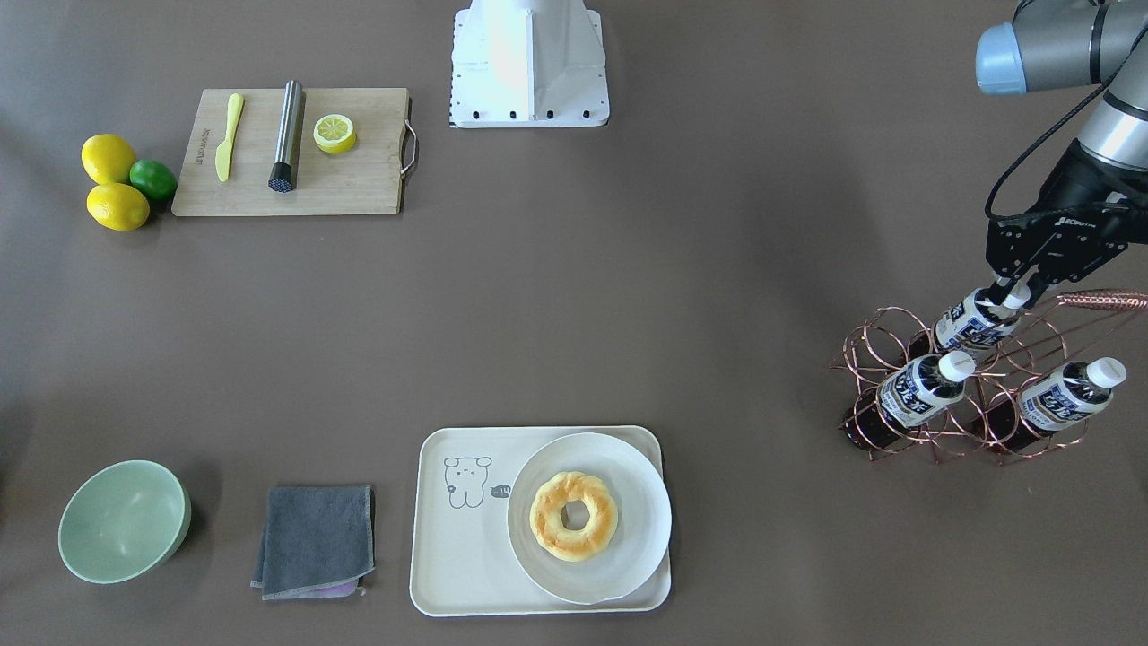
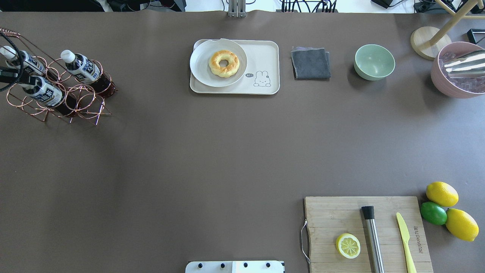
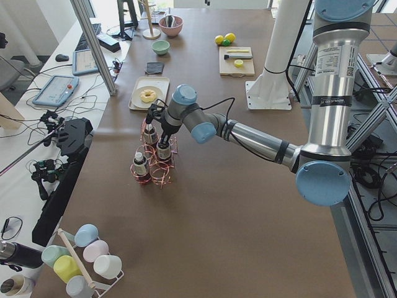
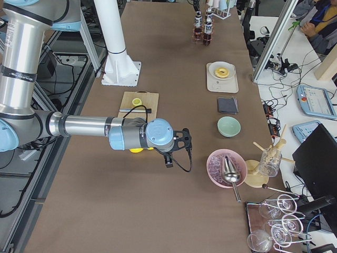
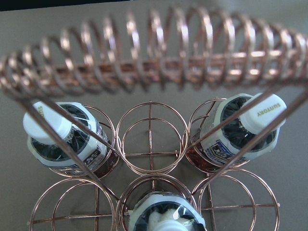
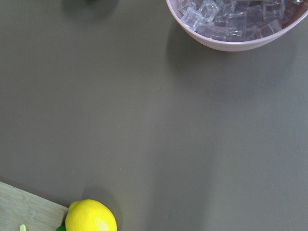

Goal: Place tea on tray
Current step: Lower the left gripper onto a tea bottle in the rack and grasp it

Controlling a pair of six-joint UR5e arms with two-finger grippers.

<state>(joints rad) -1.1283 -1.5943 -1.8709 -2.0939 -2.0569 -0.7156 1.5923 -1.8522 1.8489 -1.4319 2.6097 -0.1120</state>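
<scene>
Left end effector [image 1: 1015, 292]: the fingers stand on either side of the white cap of the tea bottle [image 1: 969, 323]. Whether they press on the cap cannot be told. The bottle sits upright in the upper ring of a copper wire rack [image 1: 1099, 300], cap pointing up toward the end effector. Two more bottles [image 1: 919, 390] [image 1: 1067, 395] of the same kind stand in the lower rings, one on each side.

The tray [image 1: 457, 556] lies flat on the bench [image 1: 717, 269], well apart from the rack and bottle. It carries a plate [image 1: 632, 552] with a doughnut [image 1: 574, 516] on it. The end with the printed drawing is bare.

Right end effector [image 4: 168, 162]: above the bench near a lemon [image 6: 91, 217] and a pink bowl of ice [image 6: 231, 24]. The fingers are open.
</scene>
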